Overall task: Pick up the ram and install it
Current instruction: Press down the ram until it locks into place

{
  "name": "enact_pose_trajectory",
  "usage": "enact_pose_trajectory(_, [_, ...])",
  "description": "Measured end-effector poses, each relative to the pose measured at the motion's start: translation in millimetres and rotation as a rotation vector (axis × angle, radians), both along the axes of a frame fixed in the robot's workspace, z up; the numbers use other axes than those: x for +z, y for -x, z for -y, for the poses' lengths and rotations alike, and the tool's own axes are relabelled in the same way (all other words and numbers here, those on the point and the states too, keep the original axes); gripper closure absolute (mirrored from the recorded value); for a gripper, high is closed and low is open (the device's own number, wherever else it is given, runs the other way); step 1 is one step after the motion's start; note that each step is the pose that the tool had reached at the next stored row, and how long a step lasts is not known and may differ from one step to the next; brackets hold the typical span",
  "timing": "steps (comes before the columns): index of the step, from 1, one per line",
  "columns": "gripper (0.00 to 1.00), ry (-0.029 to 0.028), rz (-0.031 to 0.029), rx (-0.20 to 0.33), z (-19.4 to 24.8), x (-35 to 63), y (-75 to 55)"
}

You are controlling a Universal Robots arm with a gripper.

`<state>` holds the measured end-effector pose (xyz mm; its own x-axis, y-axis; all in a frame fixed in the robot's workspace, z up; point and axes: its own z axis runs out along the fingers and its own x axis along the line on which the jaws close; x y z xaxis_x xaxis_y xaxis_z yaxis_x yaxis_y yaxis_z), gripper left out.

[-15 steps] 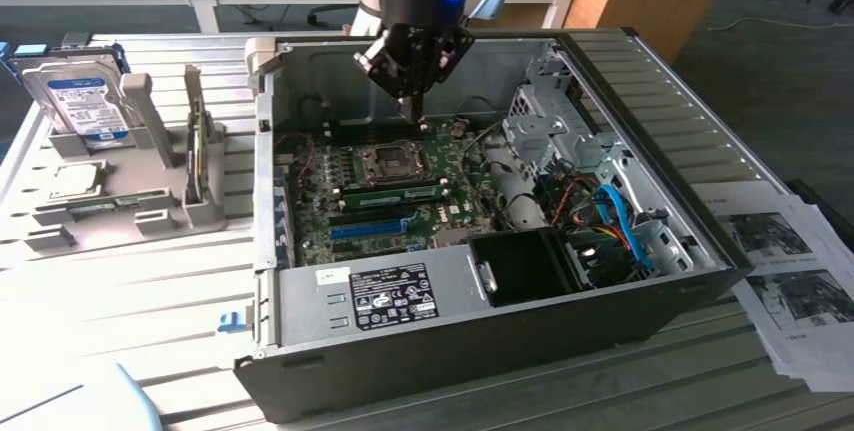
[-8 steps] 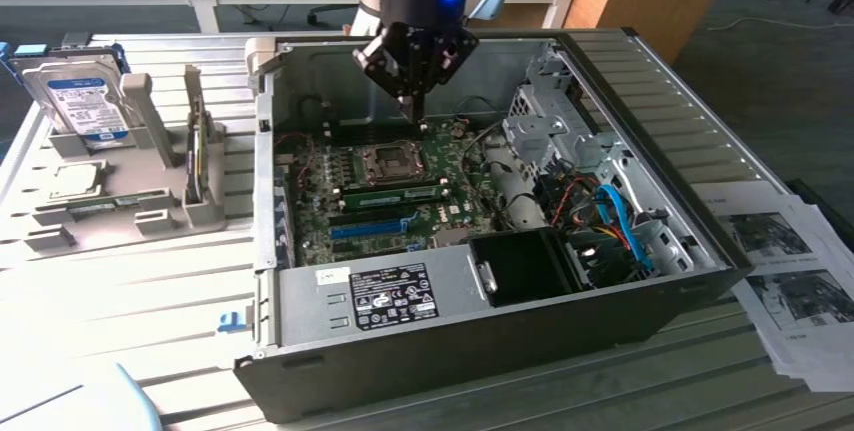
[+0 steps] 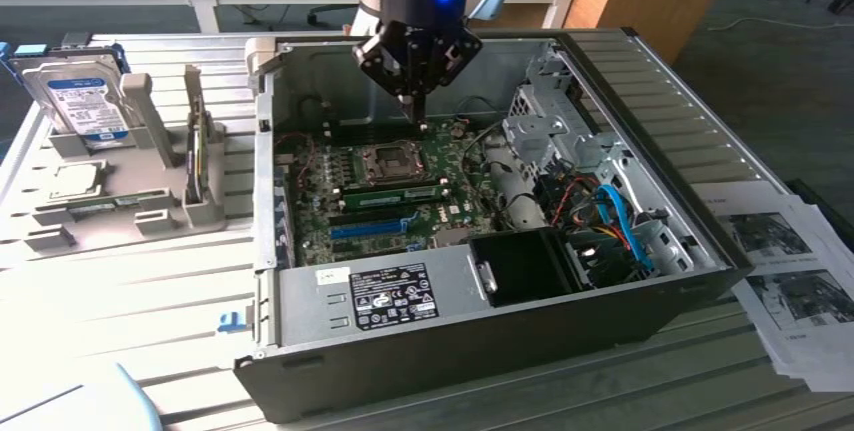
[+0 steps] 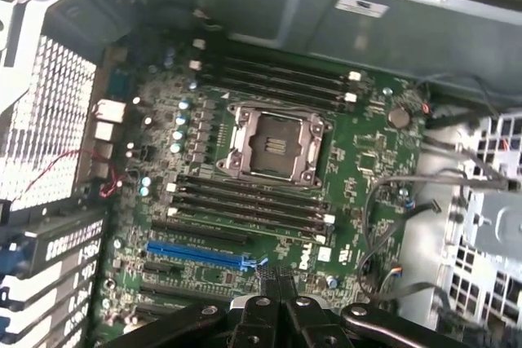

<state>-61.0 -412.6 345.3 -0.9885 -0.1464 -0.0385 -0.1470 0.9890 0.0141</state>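
Your pincer hangs pinched shut, empty, inside the open computer case; its walls stand clear around, the motherboard directly beneath.

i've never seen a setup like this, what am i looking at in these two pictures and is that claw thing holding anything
The black claw is a gripper on the end of a robot arm, hanging over an open computer case on a slatted table. The exterior view comes from a camera off the arm. The wrist view comes from a camera on the arm, looking down past the gripper at the green motherboard, with its square processor socket and a blue slot.

The fingers are shut, and nothing shows between them. In the exterior view a green ram stick already sits in a slot below the socket. At that view's left, a grey rack holds a hard drive.
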Motion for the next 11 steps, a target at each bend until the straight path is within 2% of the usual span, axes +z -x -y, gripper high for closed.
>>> enact_pose_trajectory(5, [0.91,-0.0001,0.0037,-0.079,-0.1,-0.1,0.0])
enact_pose_trajectory(11, [0.91,-0.0001,0.0039,-0.084,-0.1,-0.1,0.1])
